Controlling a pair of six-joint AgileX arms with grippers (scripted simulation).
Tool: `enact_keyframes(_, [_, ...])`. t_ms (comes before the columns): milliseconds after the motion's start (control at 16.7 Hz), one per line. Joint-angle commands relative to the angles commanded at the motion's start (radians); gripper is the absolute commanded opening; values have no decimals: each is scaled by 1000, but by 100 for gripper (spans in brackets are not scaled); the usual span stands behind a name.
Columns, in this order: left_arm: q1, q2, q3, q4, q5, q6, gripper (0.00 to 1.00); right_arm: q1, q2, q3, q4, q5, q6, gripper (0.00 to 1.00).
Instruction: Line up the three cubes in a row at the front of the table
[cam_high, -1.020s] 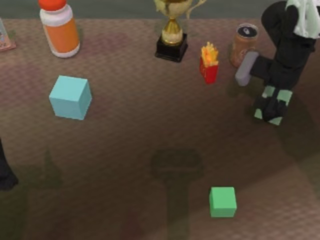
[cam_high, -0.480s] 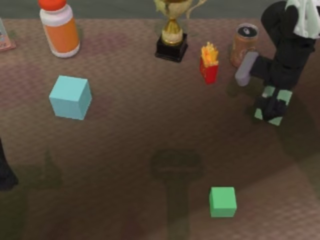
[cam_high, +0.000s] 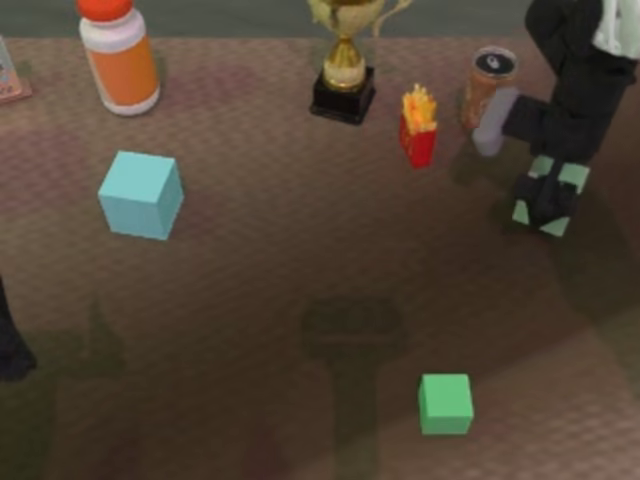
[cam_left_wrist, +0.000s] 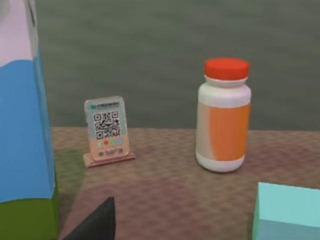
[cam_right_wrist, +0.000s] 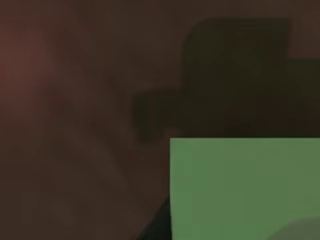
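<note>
R gripper (cam_high: 545, 200): far-right of bench, near the soda can (cam_high: 489, 86); clenched on the pale mint-green cube (cam_high: 565, 178), fingers closed down to cube's width. Can't tell if cube is off the surface.
R wrist view: mint face fills one corner, dark shadow on bench behind it.
L gripper: parked at left edge of bench, only a dark bit of arm in top view; can't tell its state.
Light-blue cube (cam_high: 141, 194): left side, mid-depth, in front of the orange pill bottle (cam_high: 120, 57); also corner of it in L wrist view (cam_left_wrist: 287, 212). Untouched.
Bright-green cube (cam_high: 446, 404): near front edge, right of centre, well apart from the other two.
Bench (cam_high: 280, 260): brown woven look.
Back row: trophy (cam_high: 345, 60), fries carton (cam_high: 418, 127), QR sign (cam_left_wrist: 106, 131), blue-and-white carton (cam_left_wrist: 22, 125) close to L wrist cam.
</note>
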Motion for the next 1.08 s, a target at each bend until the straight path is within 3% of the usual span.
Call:
enact_keyframes(240, [0,0,0,0,0,0,100,6,-28,109,-149,0,-2,0])
enact_keyframes(660, [0,0,0,0,0,0,100,17,-40,114,-163,-1,4,0])
enact_keyframes(840, [0,0,0,0,0,0,100,111,-89,49,-145,-1,32,0])
enact_keyframes(1080, [0,0,0,0,0,0,100,320,-203,-108,-105,-4,99,0])
